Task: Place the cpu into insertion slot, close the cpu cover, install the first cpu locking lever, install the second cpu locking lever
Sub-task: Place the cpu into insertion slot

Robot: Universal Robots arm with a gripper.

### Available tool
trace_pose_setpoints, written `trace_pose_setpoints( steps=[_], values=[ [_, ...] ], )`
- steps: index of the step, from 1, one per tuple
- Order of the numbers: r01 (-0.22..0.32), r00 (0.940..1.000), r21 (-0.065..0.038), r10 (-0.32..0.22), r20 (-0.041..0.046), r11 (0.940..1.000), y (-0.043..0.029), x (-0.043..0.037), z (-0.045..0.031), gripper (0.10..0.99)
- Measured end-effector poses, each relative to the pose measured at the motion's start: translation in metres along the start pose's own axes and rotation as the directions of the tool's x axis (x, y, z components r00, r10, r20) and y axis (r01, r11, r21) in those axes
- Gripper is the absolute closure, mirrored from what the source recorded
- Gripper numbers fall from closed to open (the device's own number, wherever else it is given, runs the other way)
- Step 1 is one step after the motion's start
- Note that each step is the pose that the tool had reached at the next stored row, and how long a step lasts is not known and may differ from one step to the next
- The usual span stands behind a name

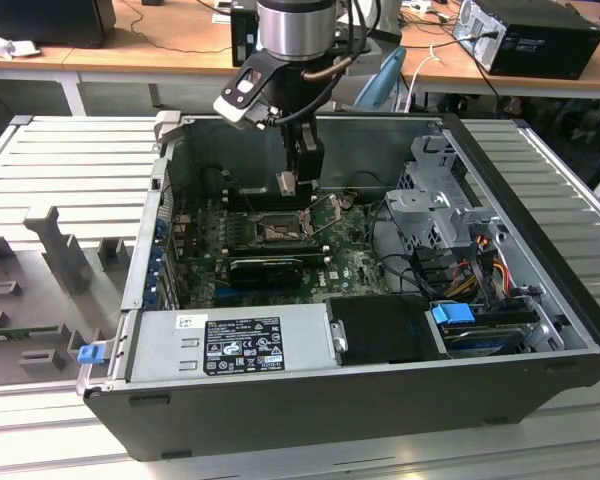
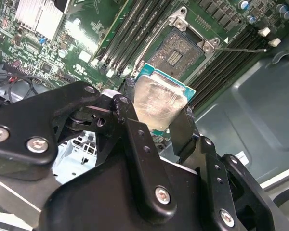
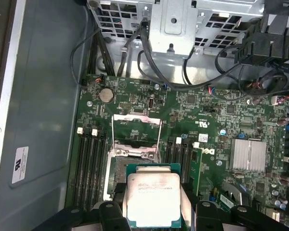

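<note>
Right, nearest in the exterior view is the black near wall of the computer case [image 1: 330, 410], which lies open side up on a ribbed grey table [image 1: 70, 160]. Just inside that wall, the grey power supply [image 1: 230, 345] sits tight along the case's near edge. Beyond it the green motherboard [image 1: 355, 262] covers the case floor, and a silver drive cage [image 1: 435, 205] crowds the edge on the exterior view's right. That leaves the open room over the middle of the board, and that's where the arm comes straight down, wrist vertical.

The gripper [image 1: 288, 186] hangs above the board, its two black fingers [image 2: 185, 127] clamped on opposite edges of the cpu [image 2: 159, 103]. The chip is in the air, clear of the insertion slot [image 2: 177, 49], which lies bare beneath it near the board's middle. In the first wrist view the cpu cover [image 3: 137, 117] stands swung up from one side of the slot, and long black memory slots [image 3: 89, 161] flank the socket. A thin wire lever [image 2: 241, 49] juts out beside the slot. Further back, wooden benches [image 1: 160, 45] line the room.
</note>
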State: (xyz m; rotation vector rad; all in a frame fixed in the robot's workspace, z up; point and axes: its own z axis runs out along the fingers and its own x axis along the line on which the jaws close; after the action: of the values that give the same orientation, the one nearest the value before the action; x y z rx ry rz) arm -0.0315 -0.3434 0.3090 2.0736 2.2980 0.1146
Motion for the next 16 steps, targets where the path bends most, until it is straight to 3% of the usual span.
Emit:
trace_pose_setpoints(
  steps=[16],
  values=[
    [-0.005, 1.0000, 0.000, 0.005, 0.0004, 1.0000, -0.0009, -0.0002, 0.0107, 0.557]
  ],
)
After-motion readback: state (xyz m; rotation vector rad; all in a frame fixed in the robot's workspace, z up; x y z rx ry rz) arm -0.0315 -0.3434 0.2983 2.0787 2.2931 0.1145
